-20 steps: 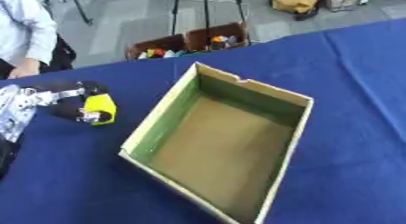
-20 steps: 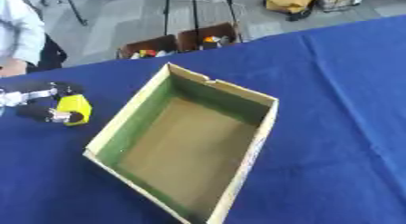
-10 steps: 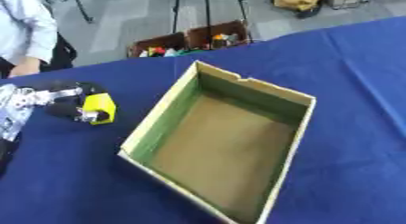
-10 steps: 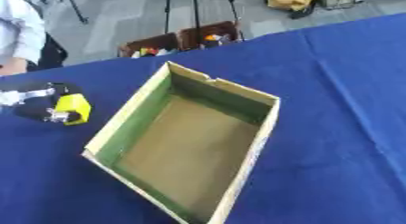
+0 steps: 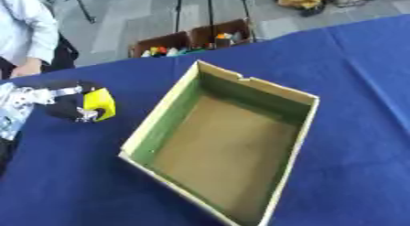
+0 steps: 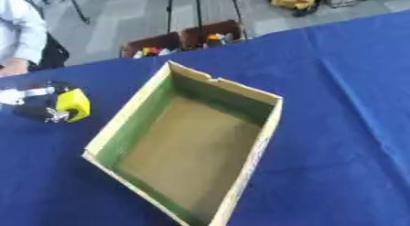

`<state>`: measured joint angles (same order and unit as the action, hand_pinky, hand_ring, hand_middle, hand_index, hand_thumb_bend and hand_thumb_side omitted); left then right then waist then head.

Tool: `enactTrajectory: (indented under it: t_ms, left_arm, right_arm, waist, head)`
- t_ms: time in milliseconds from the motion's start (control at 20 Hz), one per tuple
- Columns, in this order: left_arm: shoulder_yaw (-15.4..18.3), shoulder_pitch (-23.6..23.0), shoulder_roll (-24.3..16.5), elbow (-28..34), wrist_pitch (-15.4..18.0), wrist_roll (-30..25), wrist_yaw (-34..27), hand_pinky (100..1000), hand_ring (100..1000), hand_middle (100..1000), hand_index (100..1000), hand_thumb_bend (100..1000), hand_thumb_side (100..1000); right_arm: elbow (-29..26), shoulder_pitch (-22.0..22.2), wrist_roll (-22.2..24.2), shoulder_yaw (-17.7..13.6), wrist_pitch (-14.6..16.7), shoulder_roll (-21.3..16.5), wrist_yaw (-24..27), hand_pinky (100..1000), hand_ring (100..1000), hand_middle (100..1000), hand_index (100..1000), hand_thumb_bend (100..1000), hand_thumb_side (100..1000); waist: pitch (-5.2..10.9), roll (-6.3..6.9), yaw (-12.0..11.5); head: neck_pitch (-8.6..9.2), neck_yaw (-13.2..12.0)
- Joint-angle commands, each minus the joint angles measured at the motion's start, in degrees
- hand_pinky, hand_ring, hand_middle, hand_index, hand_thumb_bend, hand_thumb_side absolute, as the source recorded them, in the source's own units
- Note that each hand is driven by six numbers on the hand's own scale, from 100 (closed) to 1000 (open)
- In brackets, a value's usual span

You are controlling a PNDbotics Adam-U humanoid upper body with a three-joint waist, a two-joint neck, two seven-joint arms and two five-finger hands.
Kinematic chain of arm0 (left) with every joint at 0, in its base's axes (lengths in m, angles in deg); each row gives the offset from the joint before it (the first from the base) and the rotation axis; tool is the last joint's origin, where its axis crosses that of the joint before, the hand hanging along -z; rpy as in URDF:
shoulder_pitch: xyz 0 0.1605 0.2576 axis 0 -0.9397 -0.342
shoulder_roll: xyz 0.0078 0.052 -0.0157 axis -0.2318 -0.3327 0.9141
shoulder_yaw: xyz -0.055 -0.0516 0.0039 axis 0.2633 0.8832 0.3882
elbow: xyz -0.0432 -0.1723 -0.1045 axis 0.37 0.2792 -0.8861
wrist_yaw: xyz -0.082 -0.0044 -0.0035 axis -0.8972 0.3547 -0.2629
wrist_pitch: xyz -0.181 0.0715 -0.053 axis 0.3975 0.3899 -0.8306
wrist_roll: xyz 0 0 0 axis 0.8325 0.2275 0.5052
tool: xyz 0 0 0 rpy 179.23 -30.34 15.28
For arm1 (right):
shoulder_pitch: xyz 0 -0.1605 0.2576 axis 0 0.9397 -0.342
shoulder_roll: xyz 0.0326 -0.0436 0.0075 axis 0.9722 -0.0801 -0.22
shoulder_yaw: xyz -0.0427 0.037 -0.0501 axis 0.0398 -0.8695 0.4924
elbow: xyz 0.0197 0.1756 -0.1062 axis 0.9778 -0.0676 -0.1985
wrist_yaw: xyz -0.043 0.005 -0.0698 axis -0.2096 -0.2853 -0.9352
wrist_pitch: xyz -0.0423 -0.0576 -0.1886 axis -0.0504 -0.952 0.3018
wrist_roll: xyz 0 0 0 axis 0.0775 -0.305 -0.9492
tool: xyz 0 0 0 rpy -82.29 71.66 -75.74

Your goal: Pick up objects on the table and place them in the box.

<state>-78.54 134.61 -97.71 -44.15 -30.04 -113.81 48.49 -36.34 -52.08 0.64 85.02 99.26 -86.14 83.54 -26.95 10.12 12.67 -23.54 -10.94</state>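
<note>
Yellow block point(image 5: 100, 104) sits at the table's point(image 5: 352, 83) left side, left of the open cardboard box point(image 5: 298, 129), in the left hand point(image 5: 60, 99), whose fingers curl around it. From the right eye, the box interior shows bare brown cardboard.

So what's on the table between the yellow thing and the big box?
Nothing: only bare blue cloth lies between the yellow object in the left hand and the box, in both eye views.
</note>
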Motion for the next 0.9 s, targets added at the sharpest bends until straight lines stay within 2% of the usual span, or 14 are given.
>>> enactTrajectory:
  t_ms: [50, 250, 450, 700, 900]
  left_arm:
    - [0.21, 0.31, -1.85, -0.36, 5.33, -8.13, -1.18, 568, 706, 992, 1000, 119, 620]
    - [0.16, 0.32, -1.80, 0.07, 4.80, -9.09, -1.73, 523, 650, 956, 1000, 100, 588]
    - [0.22, 0.29, -1.73, 0.38, 4.35, -8.24, -1.02, 457, 574, 831, 996, 100, 579]
    - [0.34, 0.26, -1.75, 0.54, 3.63, -5.50, 0.48, 391, 495, 714, 859, 100, 496]
    - [0.32, 0.20, -1.74, 0.59, 3.09, -3.12, 1.38, 338, 450, 656, 812, 100, 465]
  right_arm:
    - [-1.01, -0.70, -0.58, -0.59, -0.21, -1.35, -0.02, 774, 744, 557, 780, 100, 567]
    - [-1.01, -0.70, -1.12, -0.68, -0.39, -1.34, -0.07, 774, 743, 554, 779, 100, 565]
    - [-1.01, -0.63, -1.31, -0.77, -0.61, -1.30, -0.22, 777, 743, 551, 775, 100, 566]
    - [-1.01, -0.59, -1.55, -0.87, -0.89, -1.23, -0.29, 778, 743, 549, 774, 100, 562]
    - [-1.01, -0.49, -1.75, -0.97, -1.07, -1.10, -0.22, 779, 742, 549, 774, 100, 560]
  waist:
    - [-0.16, 0.49, 0.04]
    - [-0.34, 0.55, 0.14]
    - [-0.52, 0.61, 0.31]
    - [-0.59, 0.76, 0.45]
    - [-0.43, 0.84, 0.58]
  head:
    - [0.73, -0.09]
    - [0.78, -0.21]
    - [0.80, -0.36]
    - [0.74, -0.52]
    - [0.65, -0.61]
